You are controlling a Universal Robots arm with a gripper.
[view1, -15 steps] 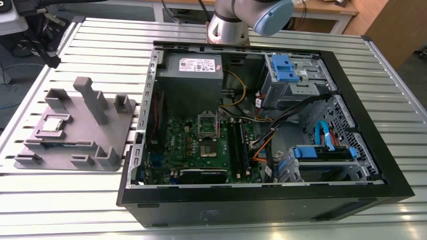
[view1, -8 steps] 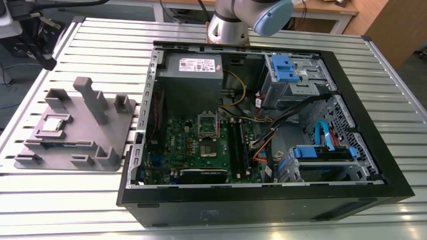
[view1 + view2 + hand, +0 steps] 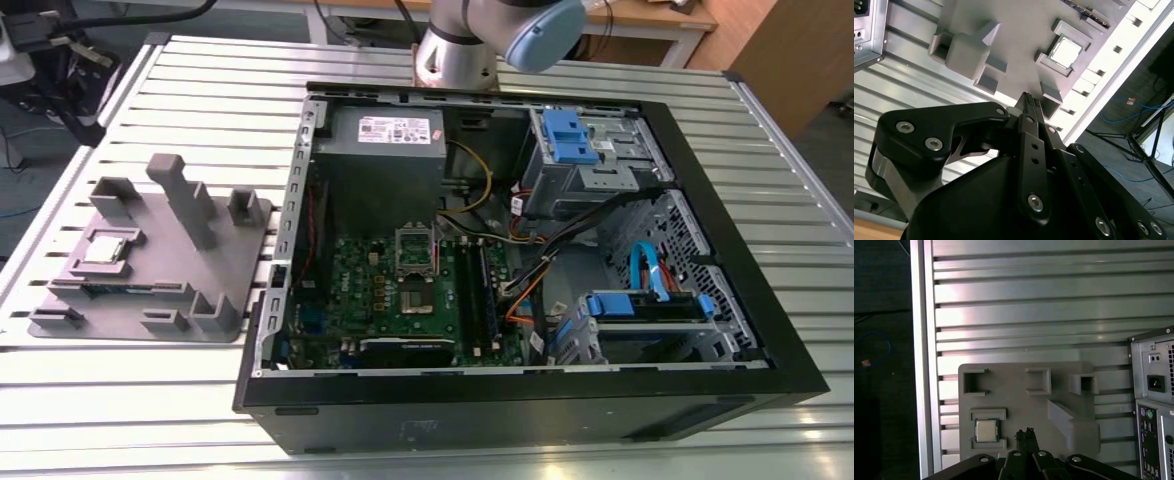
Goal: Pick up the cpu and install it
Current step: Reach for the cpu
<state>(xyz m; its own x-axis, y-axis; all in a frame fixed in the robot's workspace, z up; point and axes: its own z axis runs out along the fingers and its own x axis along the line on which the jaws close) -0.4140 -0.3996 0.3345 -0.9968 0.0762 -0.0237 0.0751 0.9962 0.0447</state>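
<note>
I get even, bright light w/ glare on worktop (image 3: 1054, 290) slats near the tray (image 3: 1024, 405); floor (image 3: 884, 390) dark, focus OK.

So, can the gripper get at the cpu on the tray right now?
Probably yes: the cpu lies uncovered in its pocket on the grey tray, and the gripper hangs above the tray with nothing between. Its jaws look shut, though.

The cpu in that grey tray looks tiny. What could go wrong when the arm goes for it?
The cpu sits low between raised walls of the grey tray, so the gripper, shut now, might strike a wall or tilt the chip. The tray's upright post stands nearby and could be bumped. The socket lies deep in the computer case near cables, leaving little room.
</note>
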